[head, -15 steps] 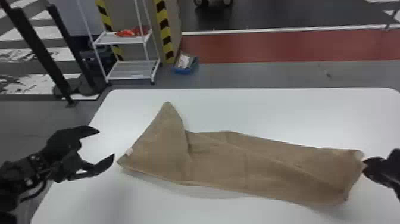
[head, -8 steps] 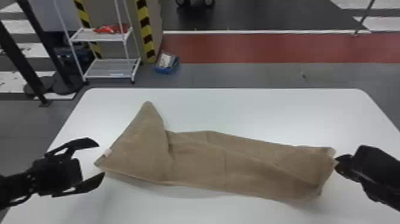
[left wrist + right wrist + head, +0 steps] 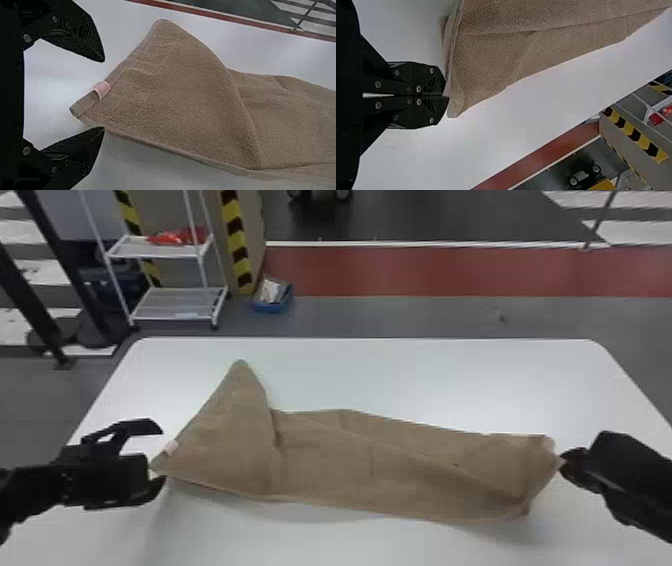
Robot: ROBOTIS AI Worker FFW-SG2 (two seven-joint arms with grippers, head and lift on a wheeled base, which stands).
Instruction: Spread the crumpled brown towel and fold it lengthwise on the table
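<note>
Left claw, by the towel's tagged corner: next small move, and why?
Probably close the left claw on the towel's tagged corner: it stands open around that corner in the left wrist view, and the right claw is shut on the other end.

Soft glare on the table [image 3: 450, 390]

Up at the head, one view looks forward and down across the table [image 3: 410, 380]; nearer in, both wrist views slant over the same towel [image 3: 325, 460].
</note>
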